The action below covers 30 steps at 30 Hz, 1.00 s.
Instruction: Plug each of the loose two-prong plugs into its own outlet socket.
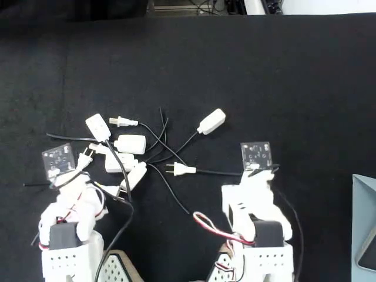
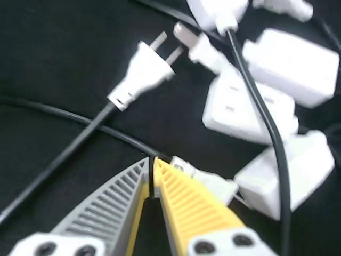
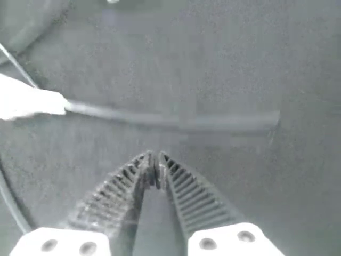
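Note:
Several white sockets and loose two-prong plugs lie tangled with black cables at the centre left of the black table. In the left wrist view my left gripper is shut, its tips touching a black cable. Just beyond lie a plug, prongs pointing away, and a socket block. My right gripper is shut on nothing, just above the cloth. Ahead of it runs the cable of a plug lying left of the right arm. Further off are another plug and a separate socket.
A grey bin stands at the right edge. The black cloth stretches bare across the back and right. Loose cables cross between the sockets. The left arm stands at the front left.

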Available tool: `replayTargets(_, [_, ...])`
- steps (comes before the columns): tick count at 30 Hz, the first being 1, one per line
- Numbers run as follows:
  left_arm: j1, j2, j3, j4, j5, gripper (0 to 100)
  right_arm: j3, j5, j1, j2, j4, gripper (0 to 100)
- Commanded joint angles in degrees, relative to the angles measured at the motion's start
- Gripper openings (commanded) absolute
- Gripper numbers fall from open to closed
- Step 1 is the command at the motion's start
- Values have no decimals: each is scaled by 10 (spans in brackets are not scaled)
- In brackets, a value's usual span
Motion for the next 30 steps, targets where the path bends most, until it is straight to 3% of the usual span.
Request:
replayTargets(1, [-74,-1,-39,-3,-3,30,-103,84,8,-28,-50,15])
replayTargets(8, [-209,-1,-8,-44,-3,30,-237,31,-27,12,-49,15])
replayTargets(17, [-219,-1,16,-80,-3,30,-354,-172,-184,355,-71,15])
replayTargets(22, [-221,-1,17,-80,-3,30,-427,-247,-237,538,-83,21])
replayTargets(28, [-220,-1,18,-79,-3,30,-497,-345,-243,713,-78,214])
replayTargets(30, [-219,-1,19,-79,-3,30,-513,-361,-249,756,-81,238])
